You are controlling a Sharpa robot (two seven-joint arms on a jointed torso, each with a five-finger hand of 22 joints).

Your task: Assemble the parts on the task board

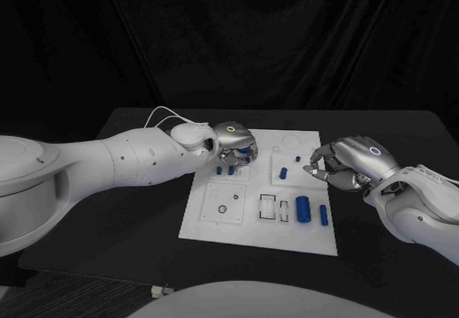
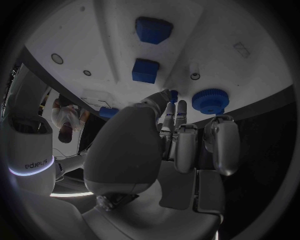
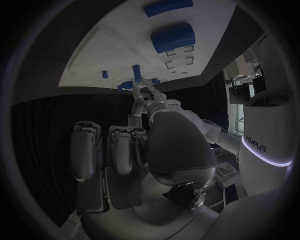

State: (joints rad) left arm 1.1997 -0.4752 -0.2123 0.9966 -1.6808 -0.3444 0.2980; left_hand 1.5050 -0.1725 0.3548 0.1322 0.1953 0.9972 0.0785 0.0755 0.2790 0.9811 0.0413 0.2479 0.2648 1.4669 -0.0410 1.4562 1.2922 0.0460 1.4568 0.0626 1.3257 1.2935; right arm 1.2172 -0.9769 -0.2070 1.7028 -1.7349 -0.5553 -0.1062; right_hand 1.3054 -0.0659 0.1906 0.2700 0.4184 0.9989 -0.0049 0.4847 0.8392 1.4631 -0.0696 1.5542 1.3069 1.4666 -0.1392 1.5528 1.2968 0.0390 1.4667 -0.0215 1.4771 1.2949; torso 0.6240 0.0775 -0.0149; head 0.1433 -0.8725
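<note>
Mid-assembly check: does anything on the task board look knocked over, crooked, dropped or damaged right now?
Nothing stands out. The task board lies flat on the table, and the blue parts by its near right side lie on it in line. The left hand pinches a small blue piece over the board's far half; nothing lies off the board.

Task board (image 1: 212,225) mid-table (image 1: 392,137); parts (image 1: 302,208) on it (right half).

blue parts (image 1: 303,208) on white task board (image 1: 212,225)
</note>
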